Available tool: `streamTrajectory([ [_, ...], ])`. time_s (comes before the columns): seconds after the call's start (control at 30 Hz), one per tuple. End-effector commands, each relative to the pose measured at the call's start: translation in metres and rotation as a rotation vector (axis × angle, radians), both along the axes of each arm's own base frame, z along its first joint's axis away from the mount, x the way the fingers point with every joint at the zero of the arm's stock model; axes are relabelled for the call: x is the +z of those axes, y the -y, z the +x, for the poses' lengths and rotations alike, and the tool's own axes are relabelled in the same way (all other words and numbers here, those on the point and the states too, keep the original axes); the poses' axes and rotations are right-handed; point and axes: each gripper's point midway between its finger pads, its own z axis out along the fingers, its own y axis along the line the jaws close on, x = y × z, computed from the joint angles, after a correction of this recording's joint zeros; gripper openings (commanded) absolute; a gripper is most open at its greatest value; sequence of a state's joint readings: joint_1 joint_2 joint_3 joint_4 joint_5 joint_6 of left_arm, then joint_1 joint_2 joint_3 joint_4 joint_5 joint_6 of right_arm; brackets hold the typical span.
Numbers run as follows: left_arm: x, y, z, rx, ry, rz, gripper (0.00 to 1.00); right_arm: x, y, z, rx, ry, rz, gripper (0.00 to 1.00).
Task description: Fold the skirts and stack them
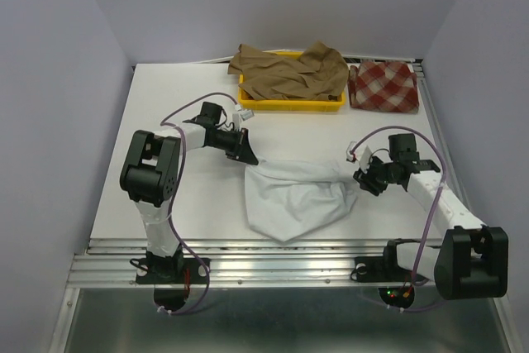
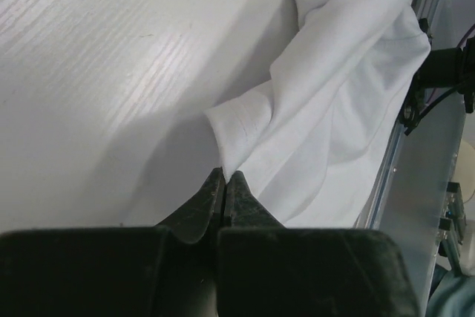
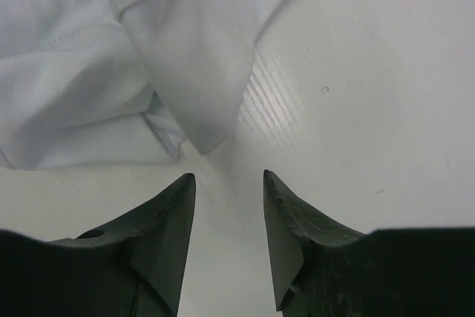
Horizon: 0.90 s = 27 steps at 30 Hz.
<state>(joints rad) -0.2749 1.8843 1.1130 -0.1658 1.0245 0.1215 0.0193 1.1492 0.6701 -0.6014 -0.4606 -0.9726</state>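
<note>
Top external view: pale worktop beneath both arms. Carries the white skirt, rumpled and spread between left hand and right hand. Holds, well beyond both hands at the far edge, the tan-brown skirt heaped over a yellow tray. Holds too, just right of that tray and ahead of the right hand, the red-and-beige checked skirt, lying in a flat bundle.

Left wrist view: left hand closed tight, seemingly pinching a corner of the white skirt; rest of the cloth trailing ahead and to its right.

Right wrist view: right hand partly open, gripping nothing. Sits just short of a hanging corner of the white skirt, slightly to its right.
</note>
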Motion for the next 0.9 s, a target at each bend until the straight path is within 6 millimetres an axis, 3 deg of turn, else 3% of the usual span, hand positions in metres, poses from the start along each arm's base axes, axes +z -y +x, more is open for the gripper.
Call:
streamTrajectory([
  [0.0, 0.009, 0.002, 0.018, 0.040, 0.017, -0.023, 0.00, 0.006, -0.012, 0.007, 0.071, 0.072, 0.052, 0.47],
  [0.27, 0.009, 0.003, 0.022, 0.056, 0.001, -0.027, 0.00, -0.002, -0.028, 0.033, 0.034, 0.044, 0.162, 0.45],
  [0.4, 0.012, 0.001, 0.020, 0.057, -0.002, -0.023, 0.01, 0.010, -0.036, 0.042, 0.050, 0.038, 0.211, 0.32],
  [0.5, 0.014, -0.002, 0.020, 0.062, 0.008, -0.019, 0.01, 0.021, -0.043, 0.040, 0.058, 0.012, 0.251, 0.01],
  [0.6, 0.024, -0.008, 0.022, 0.069, 0.024, -0.021, 0.00, 0.041, -0.046, 0.038, 0.015, -0.009, 0.288, 0.01],
  [0.7, 0.044, -0.019, 0.030, 0.075, 0.092, -0.002, 0.00, 0.071, -0.045, 0.045, -0.020, 0.038, 0.321, 0.01],
  [0.77, 0.071, -0.028, 0.048, 0.080, 0.212, 0.020, 0.00, 0.088, -0.036, 0.055, -0.062, 0.067, 0.333, 0.01],
  [0.83, 0.094, -0.040, 0.055, 0.096, 0.254, 0.044, 0.00, 0.120, -0.026, 0.075, -0.099, 0.106, 0.353, 0.01],
  [0.87, 0.120, -0.043, 0.066, 0.097, 0.326, 0.038, 0.00, 0.131, -0.021, 0.082, -0.112, 0.121, 0.357, 0.01],
])
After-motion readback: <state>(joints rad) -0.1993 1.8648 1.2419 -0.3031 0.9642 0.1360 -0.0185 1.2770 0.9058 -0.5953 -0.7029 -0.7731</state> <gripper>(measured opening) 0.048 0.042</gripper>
